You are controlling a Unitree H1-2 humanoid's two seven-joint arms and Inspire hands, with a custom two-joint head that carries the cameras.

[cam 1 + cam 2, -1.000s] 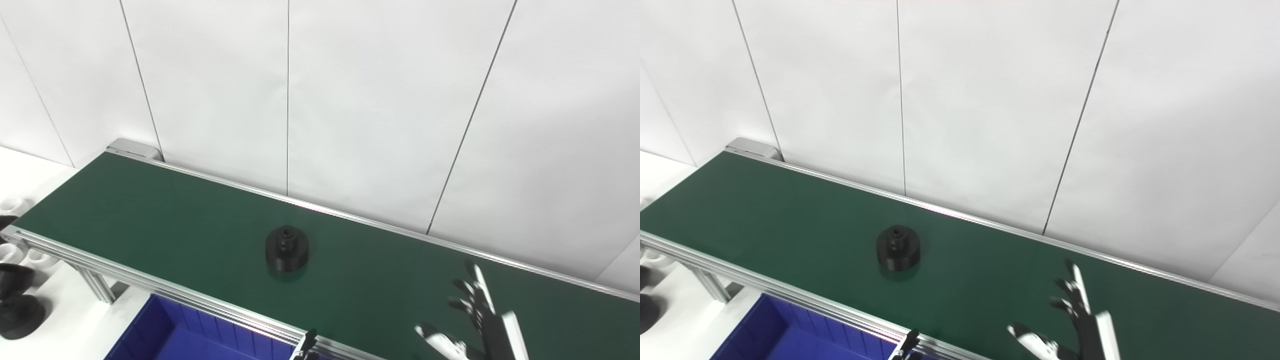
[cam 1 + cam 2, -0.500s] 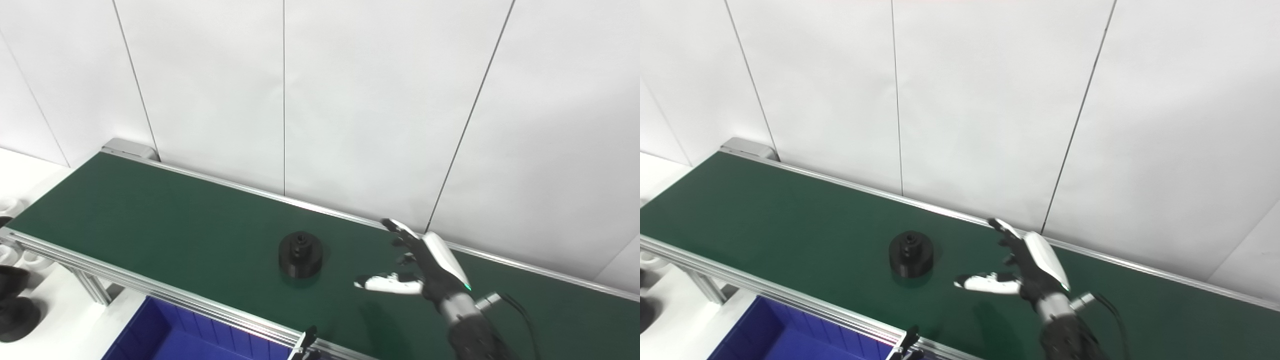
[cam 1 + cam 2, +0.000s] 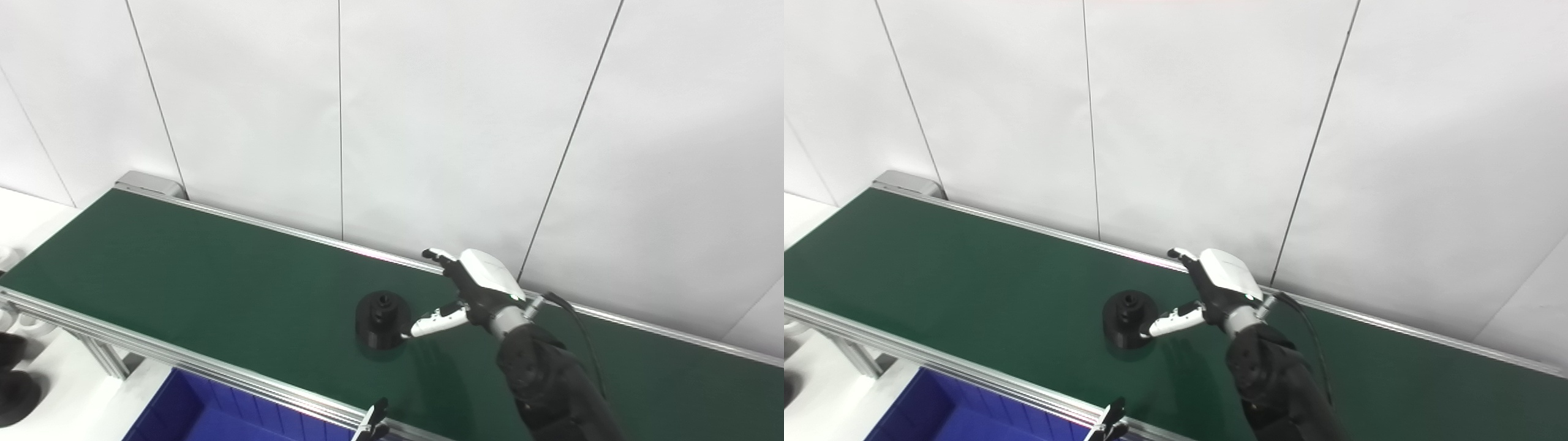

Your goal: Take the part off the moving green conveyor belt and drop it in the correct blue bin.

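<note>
A black round part [image 3: 383, 318] with a raised hub stands upright on the green conveyor belt [image 3: 214, 275], near its middle. My right hand [image 3: 471, 291] is open just to the right of the part, fingers spread above the belt. Its white thumb tip [image 3: 422, 327] reaches the part's right edge; whether it touches I cannot tell. The same shows in the right eye view, with the part [image 3: 1128, 318] and the hand [image 3: 1216, 285]. A blue bin [image 3: 184, 416] sits below the belt's near rail at the bottom left. Only the tip of my left hand is in view, at the bottom edge.
White wall panels stand right behind the belt. The belt's aluminium near rail [image 3: 184, 367] runs across the lower left. Black parts [image 3: 15, 386] lie on the white table at the far left. The fingertips of my left hand show in front of the rail.
My right hand rose from the bottom edge and moved left and forward over the belt, up to the part's right side. The part has drifted right along the belt. The camera shifted slightly.
</note>
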